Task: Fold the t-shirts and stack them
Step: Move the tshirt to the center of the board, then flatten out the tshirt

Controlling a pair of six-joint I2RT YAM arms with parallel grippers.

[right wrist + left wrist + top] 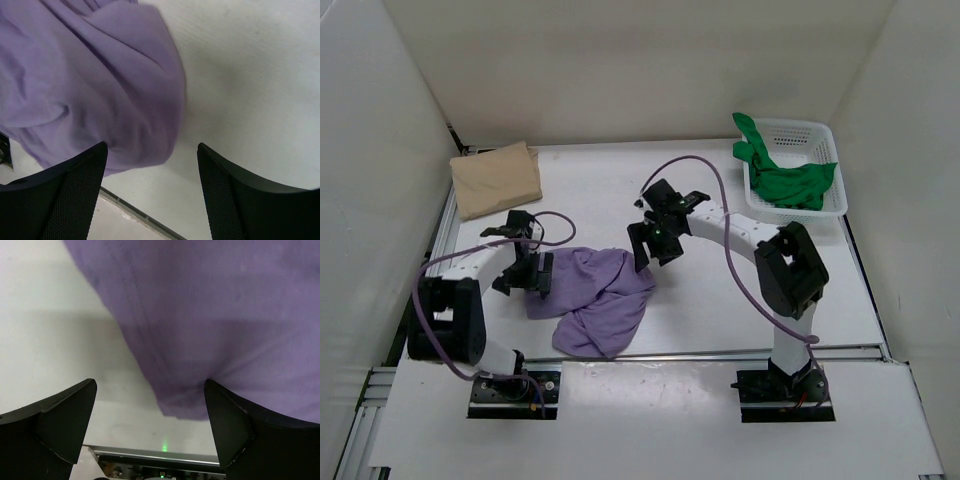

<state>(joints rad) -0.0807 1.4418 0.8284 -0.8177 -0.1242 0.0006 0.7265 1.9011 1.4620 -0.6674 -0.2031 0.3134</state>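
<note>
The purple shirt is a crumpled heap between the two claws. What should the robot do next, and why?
Likely ease the open left gripper forward and close it on the purple shirt edge before it: both it and the right gripper stand open and empty, and the shirt lies bunched, not spread for folding.

walls (pixel 620 60): plain white | table (pixel 740 290): white, evenly lit

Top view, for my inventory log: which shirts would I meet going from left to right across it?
tan shirt → purple shirt → green shirt
</note>
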